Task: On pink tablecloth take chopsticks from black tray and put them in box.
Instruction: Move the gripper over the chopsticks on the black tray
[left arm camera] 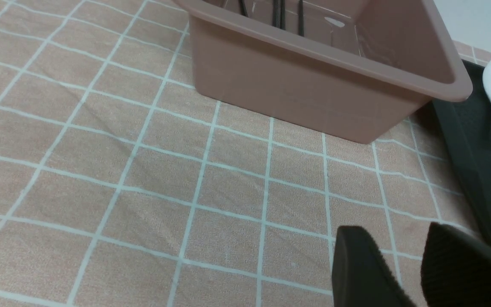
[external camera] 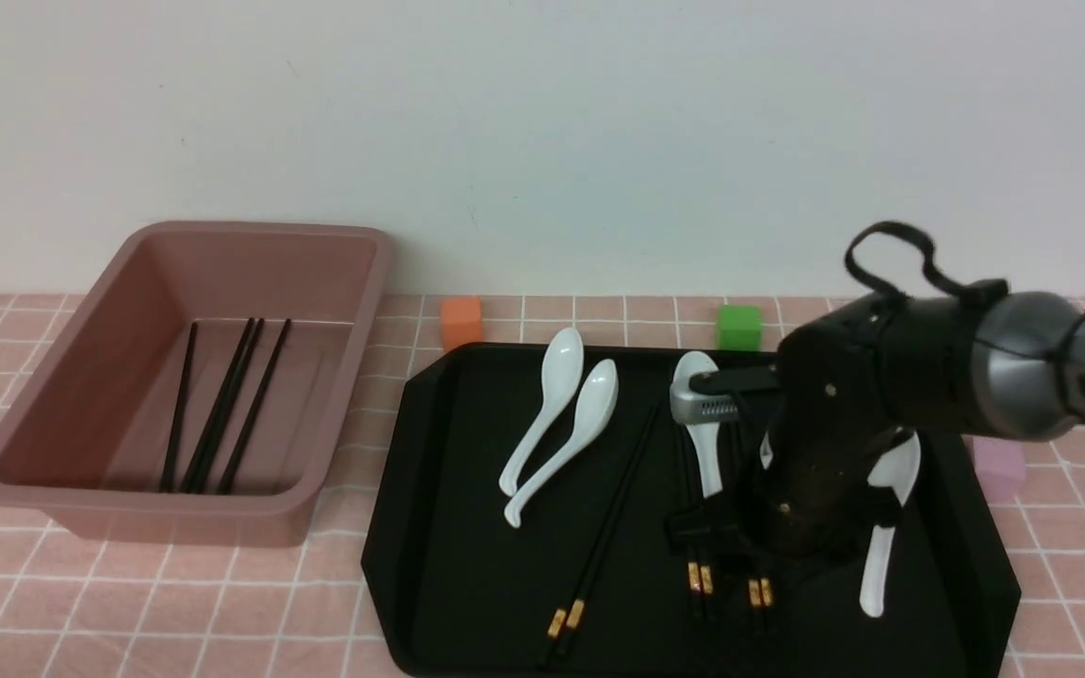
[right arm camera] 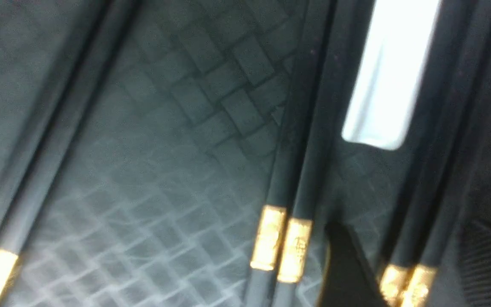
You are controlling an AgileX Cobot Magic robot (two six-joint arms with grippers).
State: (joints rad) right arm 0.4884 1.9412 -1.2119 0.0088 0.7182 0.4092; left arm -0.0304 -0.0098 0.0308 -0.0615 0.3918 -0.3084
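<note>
The black tray [external camera: 467,527] lies on the pink tablecloth [external camera: 175,603]. Three pairs of black chopsticks lie on it: one at the left [external camera: 599,556], one in the middle [external camera: 698,574], one at the right [external camera: 759,589]. My right gripper [external camera: 731,541] is low over the tray. In the right wrist view it [right arm camera: 411,256] is open, its fingers astride the right pair [right arm camera: 424,213], with the middle pair [right arm camera: 288,192] outside. The box [external camera: 175,499] at the left holds several chopsticks [external camera: 222,405]. My left gripper [left arm camera: 403,264] is open and empty above the cloth near the box [left arm camera: 313,85].
Four white spoons lie on the tray: two at the middle [external camera: 542,414], one under the right wrist [external camera: 703,443], one at the right [external camera: 882,537]. Orange [external camera: 461,322], green [external camera: 738,327] and lilac [external camera: 999,466] cubes stand around the tray. A wall rises behind.
</note>
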